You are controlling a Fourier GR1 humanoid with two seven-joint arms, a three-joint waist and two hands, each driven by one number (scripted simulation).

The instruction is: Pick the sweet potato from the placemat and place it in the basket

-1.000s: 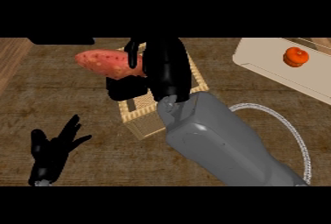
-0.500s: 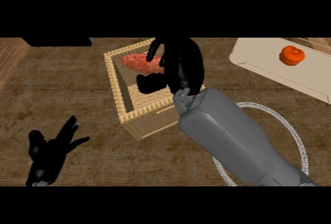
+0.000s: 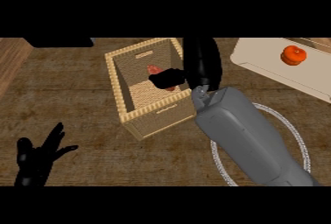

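The reddish sweet potato [image 3: 153, 70] lies inside the tall wicker basket [image 3: 123, 94] at the counter's middle, small and low against the basket's floor. My right hand [image 3: 202, 61] hovers over the basket's right rim, fingers straight and pointing away. Its thumb sticks out to the left across the potato and hides the potato's middle. The potato looks apart from the hand. My left hand [image 3: 35, 159] rests open at the lower left, fingers spread, far from the basket.
A round placemat with a pale rim [image 3: 301, 146] lies at the right, mostly under my right forearm. A cream tray [image 3: 258, 59] at the upper right holds an orange-red fruit [image 3: 292, 55]. A dark object [image 3: 61, 42] sits at the top left.
My right hand carried the sweet potato from beyond the basket's left rim to over the basket. The fingers have straightened and the potato now sits lower inside. The left hand drifted a little toward the lower left.
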